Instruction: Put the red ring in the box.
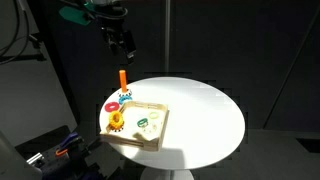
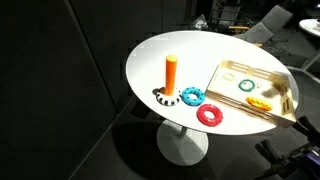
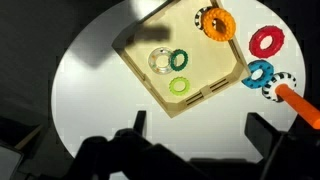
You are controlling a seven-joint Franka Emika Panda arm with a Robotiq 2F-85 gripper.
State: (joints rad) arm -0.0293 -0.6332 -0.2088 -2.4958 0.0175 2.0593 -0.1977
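pincer (image 3: 196,122): spread wide, holding nothing, up above the worktop (image 3: 90,90) | red ring (image 3: 266,40): flat on the worktop, outside the box (image 3: 205,65), just beside it, ahead of the pincer and off to the right in the wrist view | near the ring: blue gear (image 3: 259,74), orange peg (image 3: 300,105)

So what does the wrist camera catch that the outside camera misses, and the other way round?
Only the wrist view: the open fingers up close. Only an exterior view: the arm hanging above the table. Both: the red ring, the blue gear and the orange peg.
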